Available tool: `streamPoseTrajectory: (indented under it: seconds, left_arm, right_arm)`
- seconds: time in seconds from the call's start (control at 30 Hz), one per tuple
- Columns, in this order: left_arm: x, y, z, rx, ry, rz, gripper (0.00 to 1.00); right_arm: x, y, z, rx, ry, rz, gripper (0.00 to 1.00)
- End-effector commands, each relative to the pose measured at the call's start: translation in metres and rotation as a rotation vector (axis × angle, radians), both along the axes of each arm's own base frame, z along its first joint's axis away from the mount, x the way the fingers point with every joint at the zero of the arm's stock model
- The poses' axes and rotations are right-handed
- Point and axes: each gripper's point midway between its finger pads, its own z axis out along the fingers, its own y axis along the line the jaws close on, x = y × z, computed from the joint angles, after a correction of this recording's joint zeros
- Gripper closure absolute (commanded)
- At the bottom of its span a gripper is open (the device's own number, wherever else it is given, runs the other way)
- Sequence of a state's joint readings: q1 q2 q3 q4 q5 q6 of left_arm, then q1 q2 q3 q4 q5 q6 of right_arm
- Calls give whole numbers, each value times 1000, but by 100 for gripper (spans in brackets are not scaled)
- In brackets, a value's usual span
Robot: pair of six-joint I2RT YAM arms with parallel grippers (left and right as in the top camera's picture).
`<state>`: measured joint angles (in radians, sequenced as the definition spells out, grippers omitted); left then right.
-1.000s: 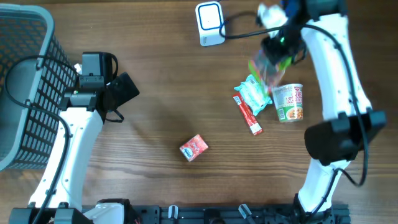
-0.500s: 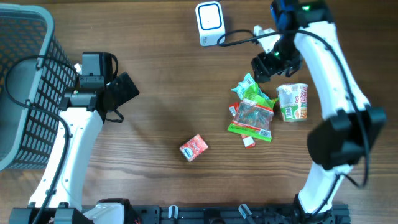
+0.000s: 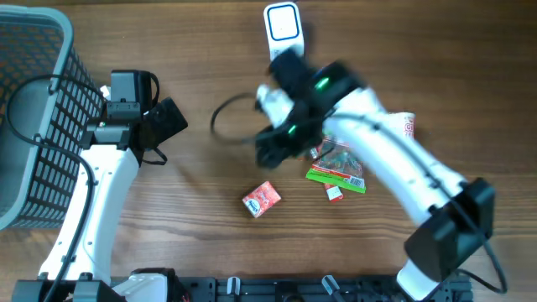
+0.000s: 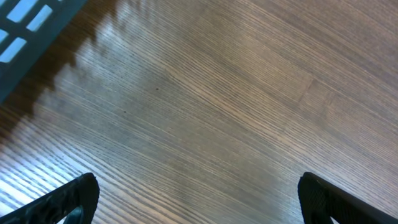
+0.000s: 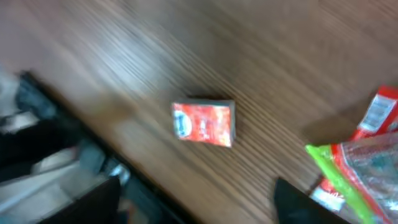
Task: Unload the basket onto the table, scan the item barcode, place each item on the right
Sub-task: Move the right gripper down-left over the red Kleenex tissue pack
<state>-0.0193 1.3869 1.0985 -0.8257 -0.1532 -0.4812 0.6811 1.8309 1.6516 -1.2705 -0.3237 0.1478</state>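
Note:
The white barcode scanner (image 3: pixel 284 32) stands at the back middle of the table. A small red box (image 3: pixel 261 200) lies alone near the front; the right wrist view shows the red box (image 5: pixel 204 123) flat on the wood. A green snack bag (image 3: pixel 338 168) rests on a pile to its right, over a red stick pack (image 3: pixel 334 193). My right gripper (image 3: pixel 273 149) hovers just behind the red box, blurred, open and empty; in its own view the right gripper (image 5: pixel 196 208) shows bare wood between the jaws. My left gripper (image 3: pixel 170 122) is open over bare table, as the left gripper (image 4: pixel 199 205) shows in its wrist view.
A dark mesh basket (image 3: pixel 33 109) fills the far left, and its corner (image 4: pixel 31 25) shows in the left wrist view. A cup of noodles (image 3: pixel 406 124) is partly hidden behind the right arm. The green bag (image 5: pixel 367 165) and red stick pack (image 5: pixel 379 112) lie at the right edge of the right wrist view.
The right gripper opened and let go of the green bag, which dropped onto the pile. The right arm then swung left toward the red box. The left arm stayed still.

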Motion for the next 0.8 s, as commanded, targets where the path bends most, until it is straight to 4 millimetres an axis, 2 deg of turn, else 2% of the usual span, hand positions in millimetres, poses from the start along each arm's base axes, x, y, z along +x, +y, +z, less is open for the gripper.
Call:
streamPoseTrajectory:
  seconds: [0.0,0.07,0.13,0.17,0.33,0.47,0.53,0.7,0.77]
  left_arm:
    - [0,3,5,6,-17,13,0]
    - [0,3,5,6,-17,13,0]
    - [0,3,5,5,-17,12,0]
    - [0,3,5,6,-17,13,0]
    - [0,3,5,6,-17,13,0]
    - [0,3,5,5,-17,12,0]
    - [0,3,5,5,-17,12,0]
    - [0,3,5,6,-17,13,0]
    - [0,3,5,6,-17,13,0]
  right_arm:
    - [-22,1,-54,-185,-22,-141,4]
    - [-41,17,-91,-158,-45,-99,3]
    - [-49,29,-112,-121,-98,-50,3]
    - [-48,29,-117,-132,-131,-45,3]
    - [-41,30,-120,-208,-292,-14,3]
    - [-43,32,-120,-217,-311,3,3]
    - [-42,20,-121,-271,-326,16,2]
    - [-47,22,-125,-257,-319,78,1]
    - [-55,30,-126,-213,-283,128,1]
